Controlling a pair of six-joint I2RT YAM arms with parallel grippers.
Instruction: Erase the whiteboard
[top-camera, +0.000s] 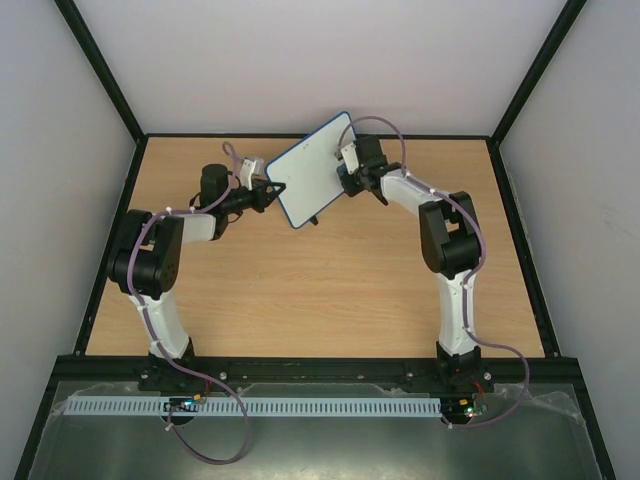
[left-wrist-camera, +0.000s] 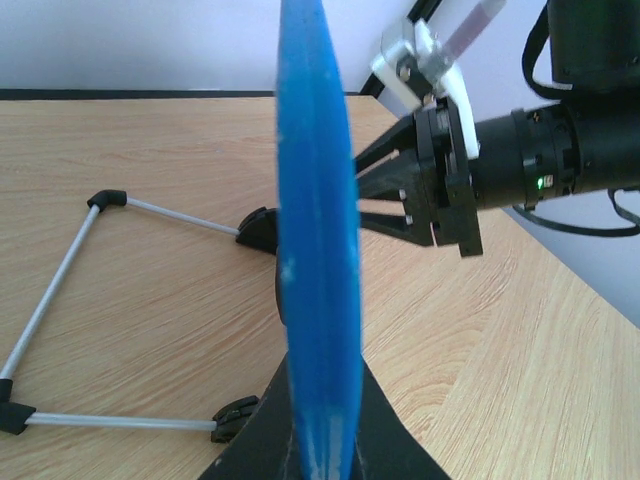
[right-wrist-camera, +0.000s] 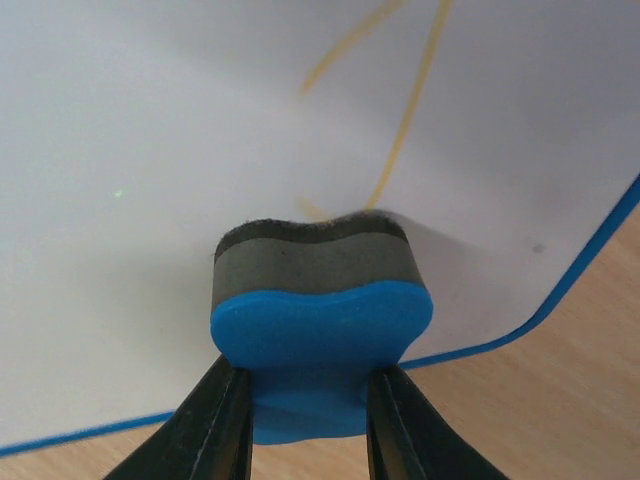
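Note:
The whiteboard (top-camera: 312, 170), white with a thin blue frame, is held tilted above the table's far middle. My left gripper (top-camera: 272, 190) is shut on its left edge. In the left wrist view the board shows edge-on as a blue band (left-wrist-camera: 318, 250) rising from my left gripper (left-wrist-camera: 320, 445). My right gripper (top-camera: 350, 178) is shut on a blue eraser block (right-wrist-camera: 320, 320). The block's dark felt presses against the board's white face (right-wrist-camera: 180, 140), near its lower right corner. Faint yellow scribbles (right-wrist-camera: 405, 120) run just above the eraser. My right gripper (right-wrist-camera: 310, 425) also shows in the left wrist view (left-wrist-camera: 400, 205).
A thin metal rod frame with black corner pieces (left-wrist-camera: 60, 300) lies on the wooden table (top-camera: 330, 290) under the board. A black foot (top-camera: 316, 221) of the frame pokes out from under the board. Black rails edge the table, with white walls behind.

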